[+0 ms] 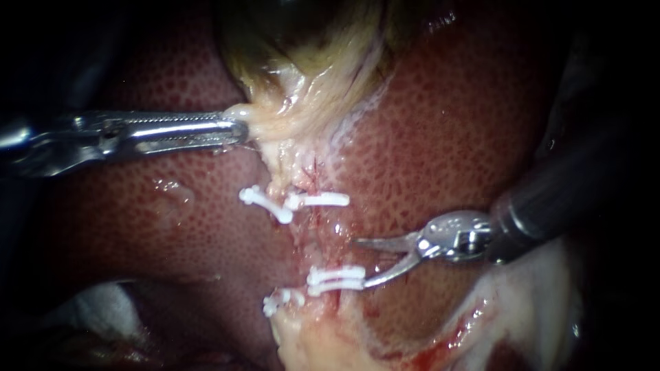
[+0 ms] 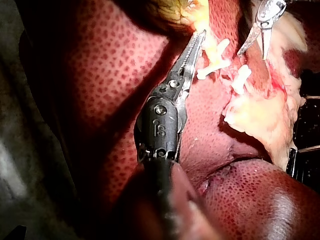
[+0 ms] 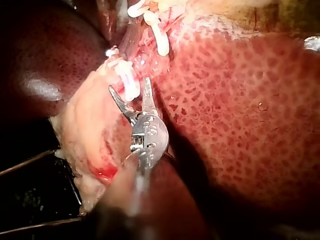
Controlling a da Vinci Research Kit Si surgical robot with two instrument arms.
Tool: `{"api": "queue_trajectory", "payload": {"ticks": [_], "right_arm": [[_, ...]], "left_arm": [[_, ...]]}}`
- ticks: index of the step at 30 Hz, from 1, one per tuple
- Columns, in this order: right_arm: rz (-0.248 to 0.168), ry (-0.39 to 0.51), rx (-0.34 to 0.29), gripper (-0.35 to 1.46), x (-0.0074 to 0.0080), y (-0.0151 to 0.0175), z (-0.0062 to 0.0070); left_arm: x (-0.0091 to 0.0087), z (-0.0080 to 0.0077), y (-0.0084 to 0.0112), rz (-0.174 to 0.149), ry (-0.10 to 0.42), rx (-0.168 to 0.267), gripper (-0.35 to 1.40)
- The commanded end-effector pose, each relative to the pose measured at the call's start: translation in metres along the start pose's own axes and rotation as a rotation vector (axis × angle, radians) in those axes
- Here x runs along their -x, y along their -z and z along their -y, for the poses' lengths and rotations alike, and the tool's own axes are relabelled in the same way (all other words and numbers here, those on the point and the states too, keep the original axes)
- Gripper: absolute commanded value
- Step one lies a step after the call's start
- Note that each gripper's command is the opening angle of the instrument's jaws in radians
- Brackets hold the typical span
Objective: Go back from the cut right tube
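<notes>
Mottled red liver (image 1: 447,137) fills our field, dark all around it, with the gallbladder (image 1: 302,41) at the top.

Our left instrument (image 1: 234,130) lies across the liver, its pincer closed on the pale tissue (image 1: 275,124) at the gallbladder's lower end; its shaft is cut off at the edge. Our right instrument (image 1: 363,262) has its pincer open and holding nothing, the lower tip just beside the lower white clips (image 1: 337,278). The cut right tube (image 1: 320,230) lies in the raw strip between those clips and the upper clip (image 1: 320,200), just ahead of the open pincer. We cannot make out its cut ends among the wet tissue. A pale patch (image 1: 89,309) in the lower corner is too dim to name.
</notes>
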Motion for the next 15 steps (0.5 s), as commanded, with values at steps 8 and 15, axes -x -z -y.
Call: {"api": "queue_trajectory", "payload": {"ticks": [8,15], "right_arm": [[-0.047,0.072,0.103,1.43,-0.0048,0.0061,-0.0004],[-0.067,0.090,0.126,1.43,-0.0073,0.0083,0.0006]], "left_arm": [[0.0000,0.0000,0.0000,0.000,0.000,-0.002,-0.35],[0.0005,-0.0002,-0.0006,-0.001,-0.002,-0.008,-0.35]]}}
